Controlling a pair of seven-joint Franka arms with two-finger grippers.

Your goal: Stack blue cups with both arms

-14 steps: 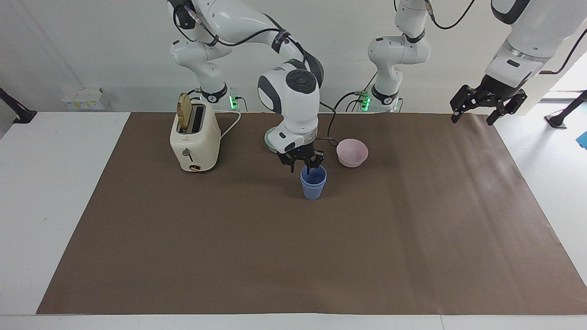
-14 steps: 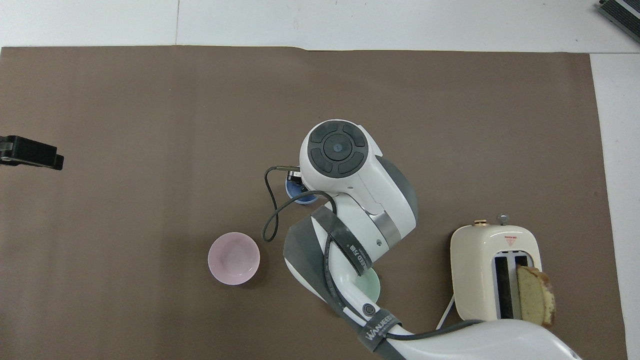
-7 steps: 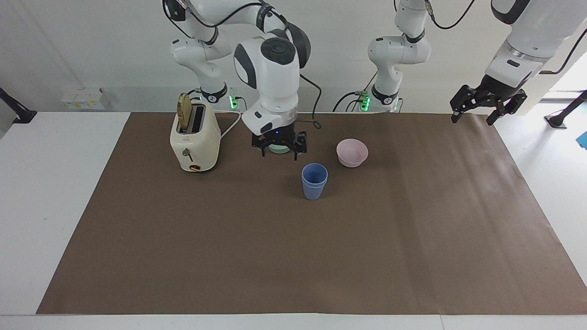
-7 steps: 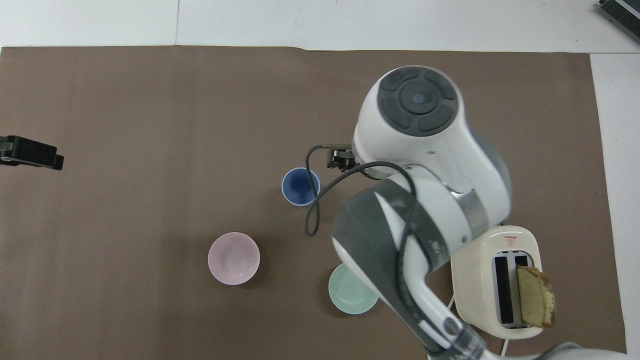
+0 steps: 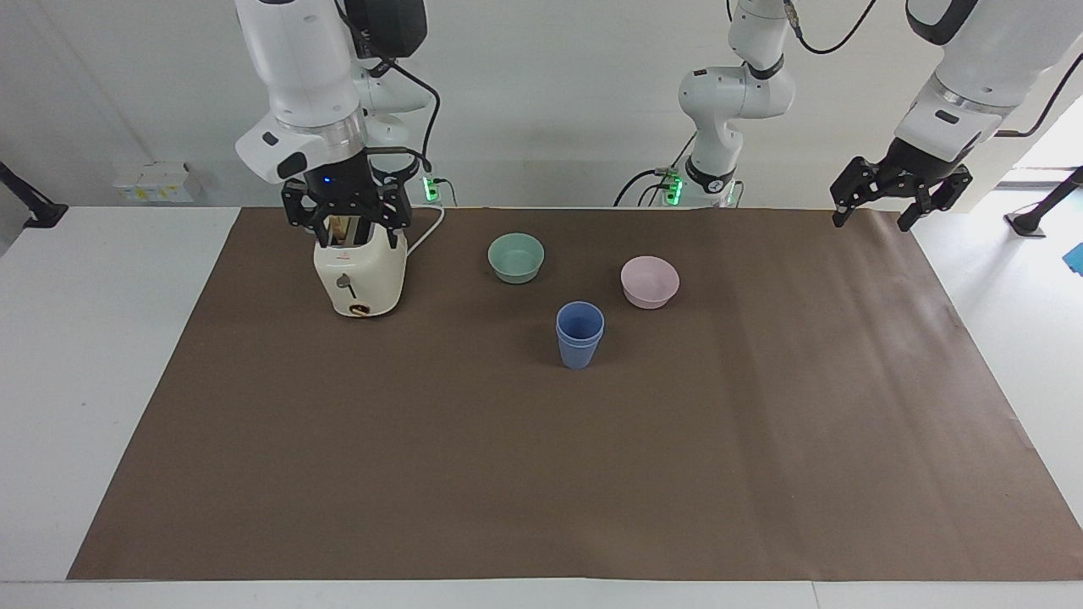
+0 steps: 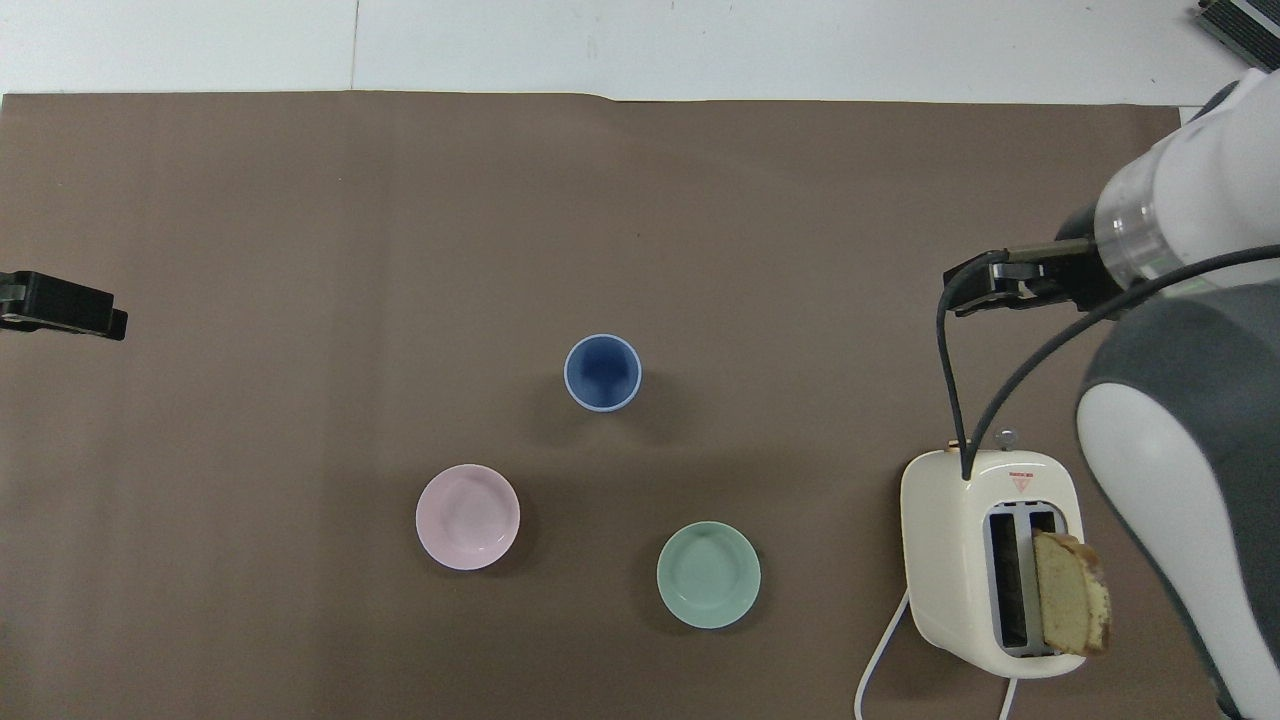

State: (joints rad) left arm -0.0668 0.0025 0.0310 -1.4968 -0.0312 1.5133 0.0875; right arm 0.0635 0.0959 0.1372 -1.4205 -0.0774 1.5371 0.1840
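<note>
Over the toaster (image 5: 359,275), at the right arm's end of the table, hangs the right gripper (image 5: 348,222), raised and pointing down, its fingers spread apart and holding nothing. A bread slice (image 6: 1070,592) stands in one toaster slot, below this gripper. In the overhead view the gripper (image 6: 985,287) shows only partly, at the end of the white arm.

Toward the table's middle from that gripper sits the green bowl (image 5: 516,257), upright on the brown mat (image 5: 541,474). Next along are the blue cups (image 5: 579,335), nested one inside the other, upright, farther from the robots than both bowls and well apart from either gripper. The overhead view shows the cups (image 6: 602,372) as one round rim with a dark interior. The pink bowl (image 5: 649,282) sits just beside the cups, toward the left arm's end.

The left gripper (image 5: 899,205) waits in the air over the mat's edge at the left arm's end, fingers spread and empty. Only its tip (image 6: 62,306) enters the overhead view.
</note>
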